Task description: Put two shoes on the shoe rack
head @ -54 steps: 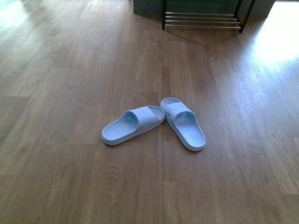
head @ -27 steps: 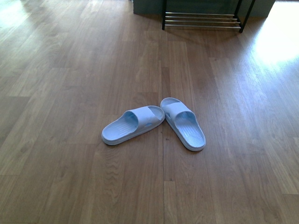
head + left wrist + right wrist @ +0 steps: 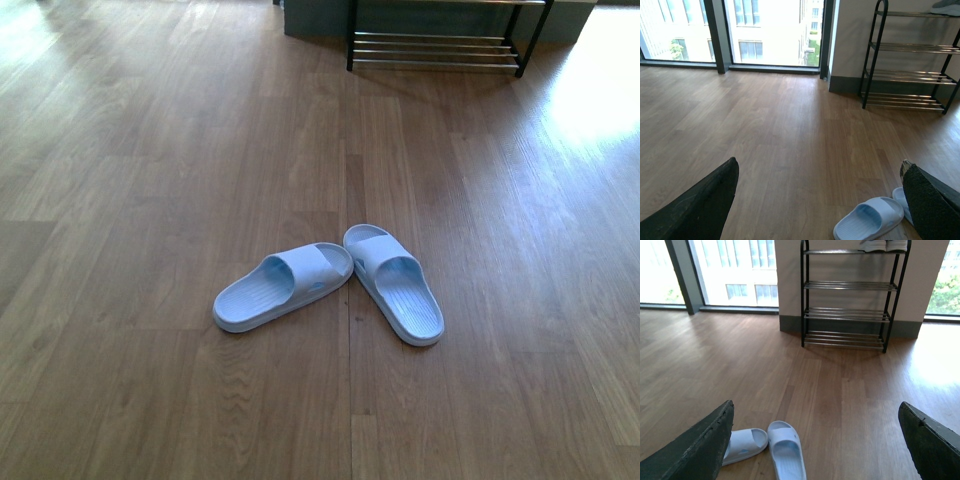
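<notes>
Left claw (image 3: 819, 165) and right claw (image 3: 816, 406): both of mine hang wide open and empty above the wood-plank floor (image 3: 150, 200). The left slide (image 3: 283, 287) and right slide (image 3: 393, 283) lie on that floor ahead of the claws and between them, touched by neither. Both slides are pale blue moulded rubber with a broad strap and a ribbed footbed, set in a V with toe ends together and heels spread toward me. Well beyond them the shoe rack (image 3: 435, 50), a black metal frame with tiers of thin chrome bars, stands against the wall (image 3: 787, 285).
</notes>
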